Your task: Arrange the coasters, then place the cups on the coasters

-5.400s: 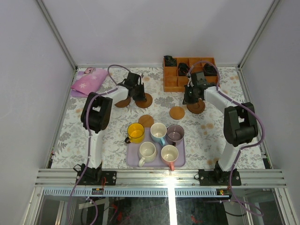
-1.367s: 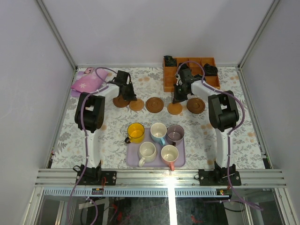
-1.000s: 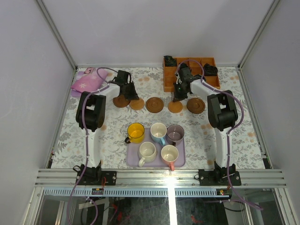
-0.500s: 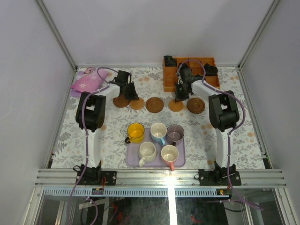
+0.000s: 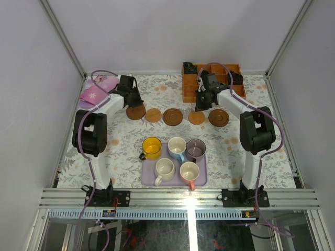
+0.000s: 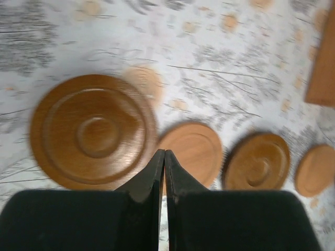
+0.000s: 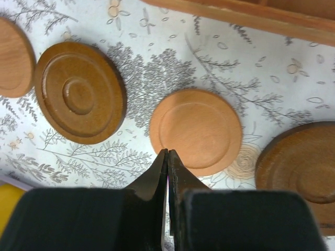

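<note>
Where the table lay nearest the arm bases, a lavender tray (image 5: 147,179) held all five cups: the cream-white cup (image 5: 164,170) and the pink cup (image 5: 189,172) in the near row, and the yellow cup (image 5: 152,148), the light blue cup (image 5: 177,147) and the greyish-purple cup (image 5: 196,149) behind them. None stood on a coaster. Beyond the tray, five coasters lay flat in a row across the floral tablecloth (image 5: 230,149): from the left a dark ringed coaster (image 5: 135,113), a tan coaster (image 5: 153,115) just beside it, a second dark coaster (image 5: 172,116), a second tan coaster (image 5: 197,117) and a third dark coaster (image 5: 219,117). The left gripper (image 6: 162,152), fingers pressed together on nothing, pointed at the seam between the two leftmost coasters. The right gripper (image 7: 167,151), likewise closed and empty, had its tips over the far edge of the second tan coaster. Farthest back sat an orange-brown compartment box (image 5: 189,94) on the right and a pink floral cloth (image 5: 94,94) on the left.
</note>
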`<act>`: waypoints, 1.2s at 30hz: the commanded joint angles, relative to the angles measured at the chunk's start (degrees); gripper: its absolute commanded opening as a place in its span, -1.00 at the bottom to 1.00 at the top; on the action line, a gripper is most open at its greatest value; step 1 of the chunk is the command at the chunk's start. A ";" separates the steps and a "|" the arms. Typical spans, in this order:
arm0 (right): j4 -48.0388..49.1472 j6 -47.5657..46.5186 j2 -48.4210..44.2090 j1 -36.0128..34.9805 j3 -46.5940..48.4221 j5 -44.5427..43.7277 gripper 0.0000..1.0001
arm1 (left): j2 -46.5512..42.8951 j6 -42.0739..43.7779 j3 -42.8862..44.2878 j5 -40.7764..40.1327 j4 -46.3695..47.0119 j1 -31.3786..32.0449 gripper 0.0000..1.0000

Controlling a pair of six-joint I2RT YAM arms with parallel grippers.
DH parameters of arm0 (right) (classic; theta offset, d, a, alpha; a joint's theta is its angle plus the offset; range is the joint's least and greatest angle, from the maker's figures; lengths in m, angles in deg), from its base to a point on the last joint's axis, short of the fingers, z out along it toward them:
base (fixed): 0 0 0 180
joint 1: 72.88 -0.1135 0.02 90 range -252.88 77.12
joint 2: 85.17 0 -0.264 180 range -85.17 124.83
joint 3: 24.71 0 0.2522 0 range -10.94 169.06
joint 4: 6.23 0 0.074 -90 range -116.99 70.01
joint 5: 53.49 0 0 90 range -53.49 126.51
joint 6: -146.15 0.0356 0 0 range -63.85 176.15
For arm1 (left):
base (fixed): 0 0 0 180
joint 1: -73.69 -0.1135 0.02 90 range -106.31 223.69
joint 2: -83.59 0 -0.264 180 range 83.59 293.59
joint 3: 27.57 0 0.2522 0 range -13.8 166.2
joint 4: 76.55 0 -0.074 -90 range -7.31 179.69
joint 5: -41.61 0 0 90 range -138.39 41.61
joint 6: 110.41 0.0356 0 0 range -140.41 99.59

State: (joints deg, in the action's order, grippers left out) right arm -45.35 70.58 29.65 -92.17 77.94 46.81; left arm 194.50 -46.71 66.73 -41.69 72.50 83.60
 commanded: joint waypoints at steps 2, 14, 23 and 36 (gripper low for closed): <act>-0.61 -1.83 0.81 -3.19 3.40 3.71 -0.97 | 1.50 -0.29 -2.35 -7.62 -1.03 -3.60 -1.00; -1.12 -2.01 7.23 -7.20 10.64 7.12 -0.98 | 8.18 1.60 0.23 -10.75 -2.55 -4.09 -1.00; -1.26 -1.26 8.94 -8.15 14.14 9.26 -0.97 | 5.45 0.03 -4.88 -11.82 -7.20 -4.11 -1.00; -1.44 -0.85 11.63 -9.55 16.08 10.70 -0.96 | 0.03 -1.73 -13.08 -12.26 -7.19 -4.11 -1.00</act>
State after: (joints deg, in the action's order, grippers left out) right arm -46.71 69.58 40.49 -101.06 91.49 55.80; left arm 193.15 -48.22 55.54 -52.55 70.51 79.38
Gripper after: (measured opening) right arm 0.013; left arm 0.001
